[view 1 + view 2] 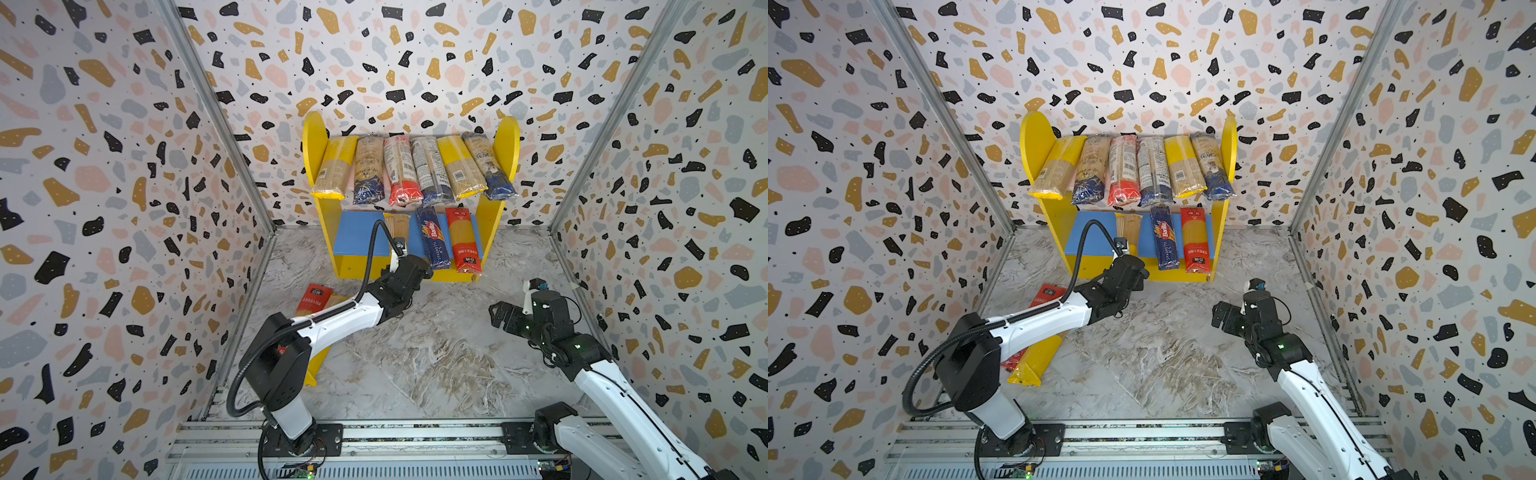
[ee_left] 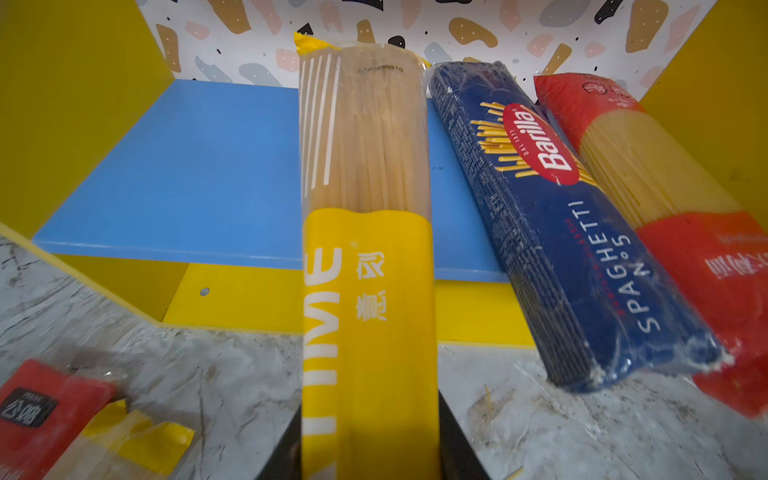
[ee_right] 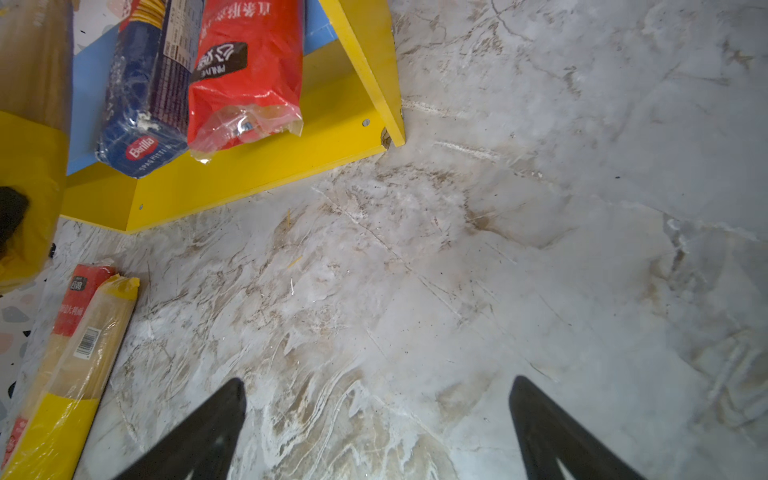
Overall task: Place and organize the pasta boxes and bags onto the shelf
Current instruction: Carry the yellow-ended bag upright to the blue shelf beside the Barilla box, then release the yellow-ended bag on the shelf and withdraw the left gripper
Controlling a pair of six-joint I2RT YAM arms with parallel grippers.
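The left gripper [image 1: 415, 268] is clamped on the near end of the yellow-ended spaghetti pack [image 2: 365, 166]. The pack's far end reaches over the blue lower board [image 2: 187, 174] of the shelf [image 1: 316, 141], just beside the Barilla pack [image 2: 552, 216], while the right gripper [image 3: 376, 399] hangs wide open and empty. Much of the held pack overhangs the board's front edge, so releasing here would likely tip it off, and a skewed push could dislodge the overhanging Barilla pack.

Spaghetti packs [image 1: 401, 170]: eleven. Six in a row above the left gripper [image 2: 370, 415]. Three on the blue board [image 1: 357, 232] ahead of it, counting the yellow pack [image 2: 365, 270] in its grip. Two on the table [image 1: 436, 353] behind it. Shelf [image 1: 314, 141]: one. Grippers: two, counting the right gripper [image 3: 376, 380].
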